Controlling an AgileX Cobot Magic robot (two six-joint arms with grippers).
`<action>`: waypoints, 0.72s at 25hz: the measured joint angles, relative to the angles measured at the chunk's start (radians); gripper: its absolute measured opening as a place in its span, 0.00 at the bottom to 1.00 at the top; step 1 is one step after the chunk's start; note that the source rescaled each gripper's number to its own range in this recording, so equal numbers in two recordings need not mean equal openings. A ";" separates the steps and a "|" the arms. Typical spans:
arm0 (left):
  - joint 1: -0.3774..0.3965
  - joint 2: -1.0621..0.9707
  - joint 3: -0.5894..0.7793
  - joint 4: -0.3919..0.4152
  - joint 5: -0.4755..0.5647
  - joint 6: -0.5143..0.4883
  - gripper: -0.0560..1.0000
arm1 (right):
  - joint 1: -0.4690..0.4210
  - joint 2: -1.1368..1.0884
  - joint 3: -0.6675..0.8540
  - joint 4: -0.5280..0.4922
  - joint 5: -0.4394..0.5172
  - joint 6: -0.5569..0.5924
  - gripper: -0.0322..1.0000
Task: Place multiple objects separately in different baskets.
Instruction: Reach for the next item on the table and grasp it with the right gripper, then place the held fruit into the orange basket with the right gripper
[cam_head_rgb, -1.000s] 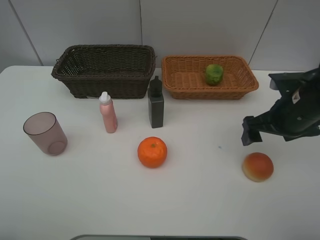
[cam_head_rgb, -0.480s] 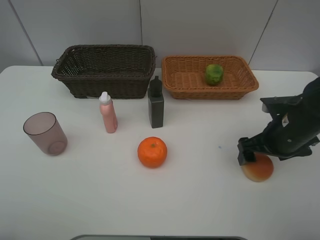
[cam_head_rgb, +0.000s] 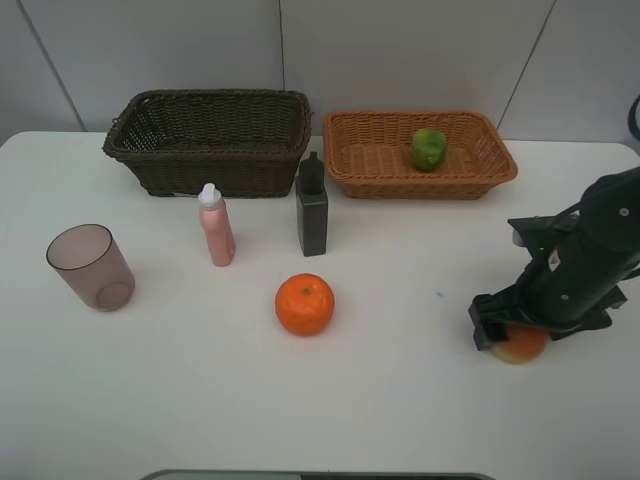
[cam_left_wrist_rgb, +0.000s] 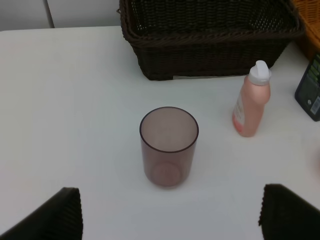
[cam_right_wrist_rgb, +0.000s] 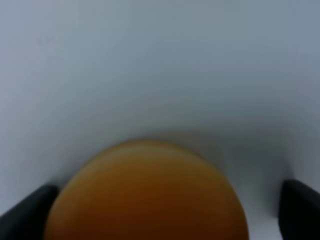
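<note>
The left pincer (cam_left_wrist_rgb: 170, 200) stood wide and empty, seen only in its wrist view, facing the mauve cup (cam_left_wrist_rgb: 168, 145) far left of the dark green bottle (cam_head_rgb: 311, 215). The tan basket (cam_head_rgb: 380, 182), behind-right of the bottle, held the green fruit (cam_head_rgb: 428, 148). Far right of the bottle, the right pincer (cam_right_wrist_rgb: 165, 197) straddled the peach (cam_head_rgb: 520, 348); its wrist view alone showed a gap beside one finger (cam_right_wrist_rgb: 300, 205). The bottle's label was unreadable.

A smooth white desk (cam_head_rgb: 180, 400) stands against a pale grey panelled wall (cam_head_rgb: 400, 50), softly, evenly lit.
</note>
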 joint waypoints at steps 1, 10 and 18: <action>0.000 0.000 0.000 0.000 0.000 0.000 0.92 | 0.000 0.000 0.000 0.000 0.000 0.000 0.56; 0.000 0.000 0.000 0.000 0.000 0.000 0.92 | 0.000 0.000 0.000 0.000 0.001 0.008 0.40; 0.000 0.000 0.000 0.000 0.000 0.000 0.92 | 0.000 0.000 -0.003 0.002 0.004 0.008 0.40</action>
